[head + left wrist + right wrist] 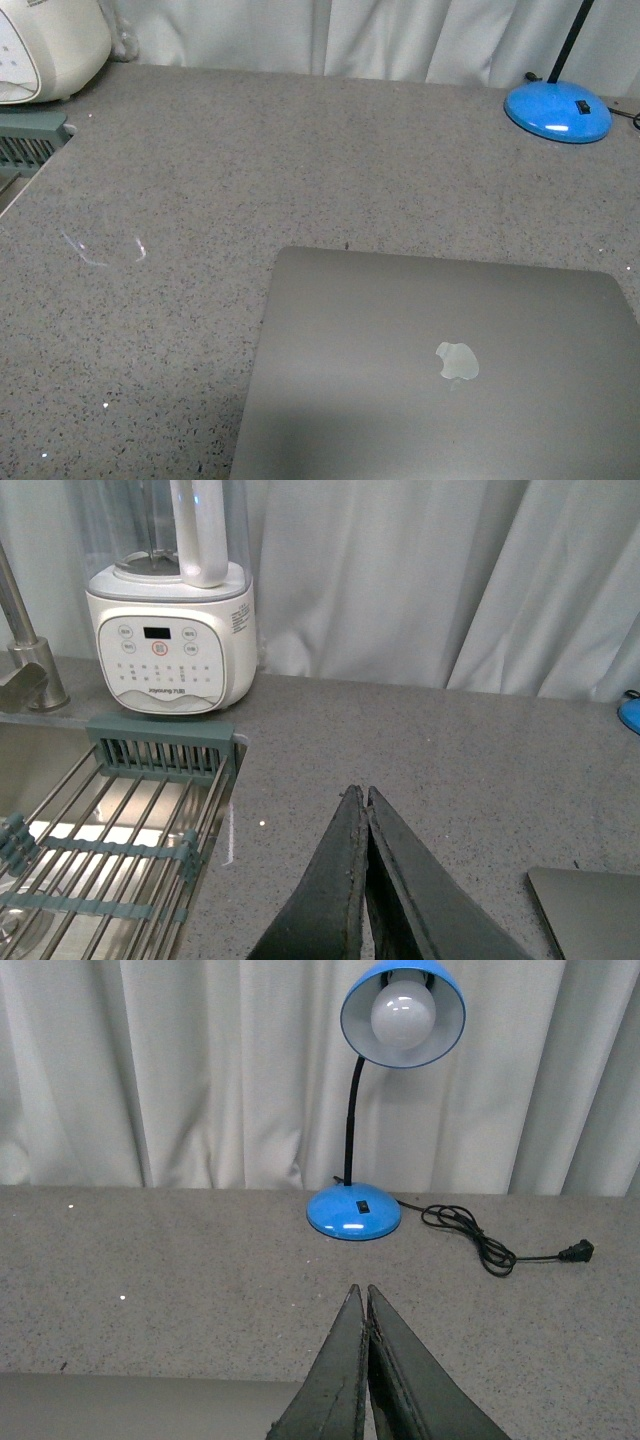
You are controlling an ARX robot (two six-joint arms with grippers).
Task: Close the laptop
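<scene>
The laptop [440, 370] lies on the grey speckled counter at the front right, its space-grey lid flat down with the pale apple logo facing up. No arm shows in the front view. In the left wrist view my left gripper [361, 792] is shut and holds nothing, above bare counter, with a corner of the laptop [590, 910] off to one side. My right gripper [359, 1290] is likewise shut and empty. It hovers over the laptop's lid edge [140, 1405].
A blue desk lamp [378, 1110] stands at the back right, its base [557, 110] near the curtain and its black cord [480, 1240] trailing on the counter. A white blender [175, 610] sits at the back left beside a sink with a grey-green drying rack [150, 770].
</scene>
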